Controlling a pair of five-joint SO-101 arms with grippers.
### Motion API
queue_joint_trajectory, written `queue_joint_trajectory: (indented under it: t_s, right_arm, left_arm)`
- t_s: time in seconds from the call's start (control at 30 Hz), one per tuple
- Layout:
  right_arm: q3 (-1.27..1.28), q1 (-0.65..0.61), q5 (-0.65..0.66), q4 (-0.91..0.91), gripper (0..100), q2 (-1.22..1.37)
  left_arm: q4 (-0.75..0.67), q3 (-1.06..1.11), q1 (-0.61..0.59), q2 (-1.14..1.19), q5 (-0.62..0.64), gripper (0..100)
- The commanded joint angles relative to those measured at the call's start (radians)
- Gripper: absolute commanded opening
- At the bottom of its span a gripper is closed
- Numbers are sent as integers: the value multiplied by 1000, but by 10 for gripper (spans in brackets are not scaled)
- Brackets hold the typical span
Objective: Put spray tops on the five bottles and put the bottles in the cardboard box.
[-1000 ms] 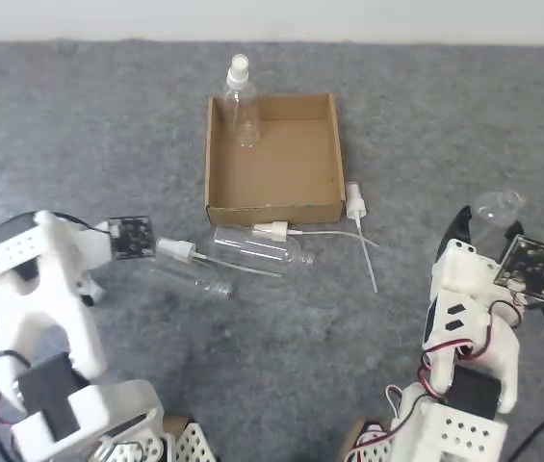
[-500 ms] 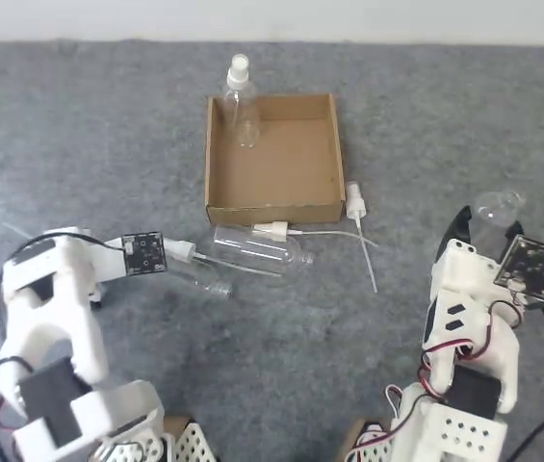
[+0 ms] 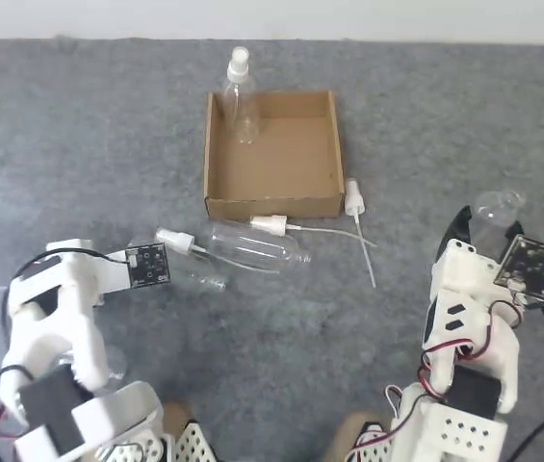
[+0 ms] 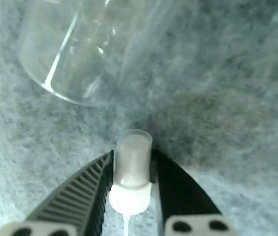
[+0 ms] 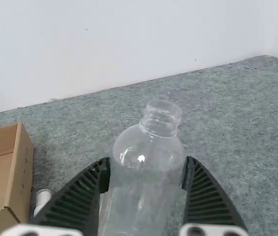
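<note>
Left claw (image 4: 131, 157) is pinching a white spray top (image 4: 130, 179) just beside a clear bottle (image 4: 79, 54) lying on the carpet (image 3: 79, 125). Right claw (image 5: 146, 169) is clamped around an uncapped bottle (image 5: 149, 145).

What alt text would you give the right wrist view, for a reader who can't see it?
The right gripper holds a clear bottle by its sides, with no spray top on its open neck. Beyond lie grey carpet, a corner of the cardboard box with a loose spray top beside it, and a white wall.
</note>
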Motion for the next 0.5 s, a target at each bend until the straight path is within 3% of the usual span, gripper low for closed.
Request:
queue_joint_trajectory:
  t_s: [0.0, 0.17, 0.33, 0.47]
  right_arm:
    - [-15, -8, 17, -30, 103, -15]
    - [-15, -8, 17, -28, 103, -15]
    - [-15, -8, 17, -28, 103, -15]
    - [-15, -8, 17, -28, 103, -15]
  left_arm:
    - [-77, -13, 14, 6, 78, 47]
    - [-75, -15, 41, 6, 181, 36]
    - [-64, -16, 38, 5, 207, 36]
    - [75, -18, 35, -58, 206, 36]
